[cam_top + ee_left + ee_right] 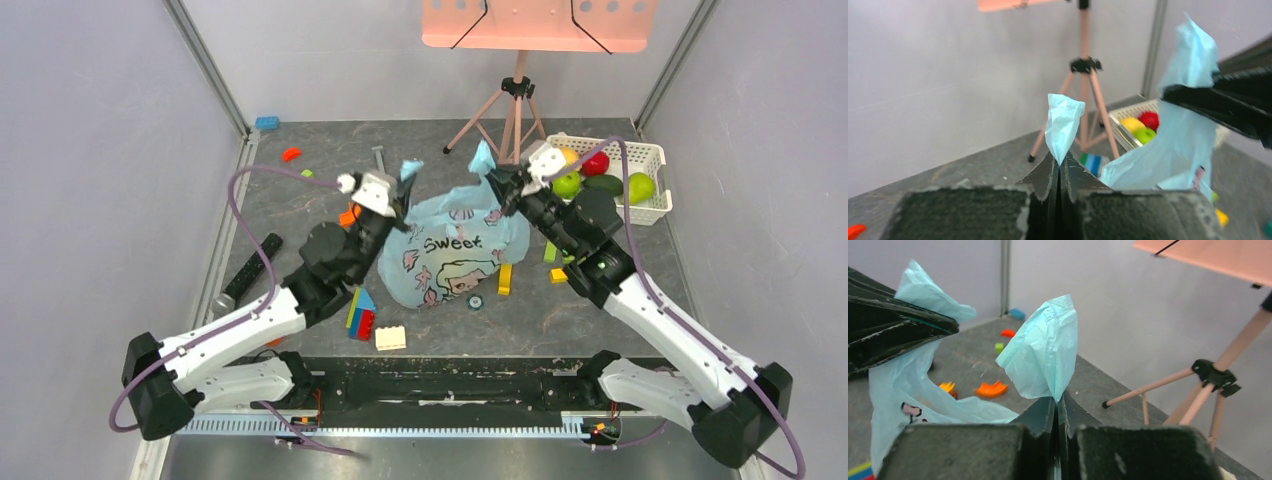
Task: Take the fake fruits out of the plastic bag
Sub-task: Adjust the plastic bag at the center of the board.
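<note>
Now: left gripper (1060, 167) clamped shut on plastic bag (450, 250) left corner, right gripper (1058, 405) clamped on right corner; bag at scene centre, fake fruits in the basket to its right. Risk: thin film slipping or tearing if pulled apart hard.

The plastic bag (450, 255) is translucent light blue, printed with a pink-and-dark cartoon face and dark lettering. Under the bag the bench (560, 315) is mottled dark grey. Right of the bag is a white basket (655, 208) with a red apple (596, 163) and a green apple (567, 184). Behind the bag is a salmon-pink tripod (515, 110) with a black hub. In front of the bag are a cream block (390, 338) and a red, blue, yellow and green block stack (361, 313). The left gripper (1060, 167) and right gripper (1058, 407) are black.
</note>
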You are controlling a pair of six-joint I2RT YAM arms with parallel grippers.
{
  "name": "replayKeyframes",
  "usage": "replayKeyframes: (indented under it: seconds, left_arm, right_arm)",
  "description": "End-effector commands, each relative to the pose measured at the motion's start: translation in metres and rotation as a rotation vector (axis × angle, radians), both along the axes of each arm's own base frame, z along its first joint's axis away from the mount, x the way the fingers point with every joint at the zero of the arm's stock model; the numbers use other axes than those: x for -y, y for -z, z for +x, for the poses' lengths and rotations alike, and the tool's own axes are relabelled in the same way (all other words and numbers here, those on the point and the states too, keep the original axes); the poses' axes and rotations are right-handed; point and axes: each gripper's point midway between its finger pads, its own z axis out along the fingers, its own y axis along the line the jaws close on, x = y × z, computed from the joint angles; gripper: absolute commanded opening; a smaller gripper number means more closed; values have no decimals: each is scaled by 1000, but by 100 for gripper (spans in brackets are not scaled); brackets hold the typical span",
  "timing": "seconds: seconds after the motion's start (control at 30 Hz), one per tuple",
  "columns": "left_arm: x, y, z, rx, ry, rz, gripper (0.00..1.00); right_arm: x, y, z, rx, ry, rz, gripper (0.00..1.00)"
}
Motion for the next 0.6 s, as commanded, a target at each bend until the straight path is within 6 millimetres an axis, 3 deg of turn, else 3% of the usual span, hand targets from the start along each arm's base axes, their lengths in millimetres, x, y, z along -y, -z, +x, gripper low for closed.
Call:
replayKeyframes:
  seconds: [0.0,0.17,0.3,0.4,0.57]
  left_arm:
    - [-14,-51,35,-19,-40,-145,2]
    - [-18,-85,88,-4,-35,-135,2]
    - [-20,-103,108,61,-50,-124,2]
    - [-23,-99,99,89,-32,-129,2]
    - [-31,-61,57,84,74,-207,2]
  right_arm:
    - [18,-74,35,62,188,186,0]
    - [13,-100,84,75,252,203,0]
    - [16,-102,106,117,276,217,0]
    - [31,-91,103,116,292,251,0]
    - [34,-24,66,51,201,208,0]
